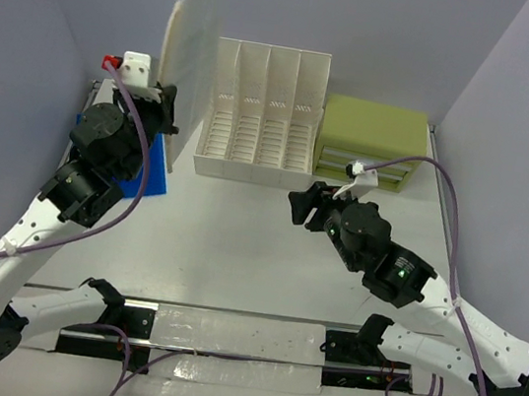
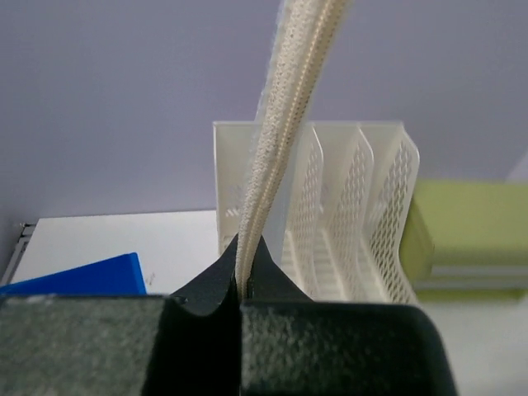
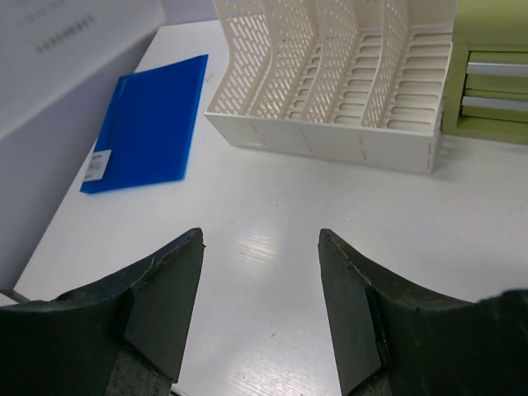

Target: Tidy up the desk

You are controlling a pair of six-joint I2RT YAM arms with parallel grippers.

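My left gripper [image 1: 163, 108] is shut on the lower edge of a thin cream-white book [image 1: 194, 38], which stands upright above the desk's [image 1: 238, 244] left back part. In the left wrist view the book's edge [image 2: 280, 124] rises from between my closed fingertips [image 2: 245, 247], in front of the left part of the white slotted file rack [image 2: 346, 206]. My right gripper [image 1: 305, 204] hovers over the middle of the desk, open. Nothing is between its fingers [image 3: 260, 239], only bare white desk [image 3: 272, 272] below them.
The white file rack [image 1: 261, 118] stands at the back centre, with a green drawer box [image 1: 371, 139] to its right. A blue folder [image 1: 150, 166] lies flat on the left under my left arm; it shows as the blue folder [image 3: 148, 120] beside the rack [image 3: 330, 74].
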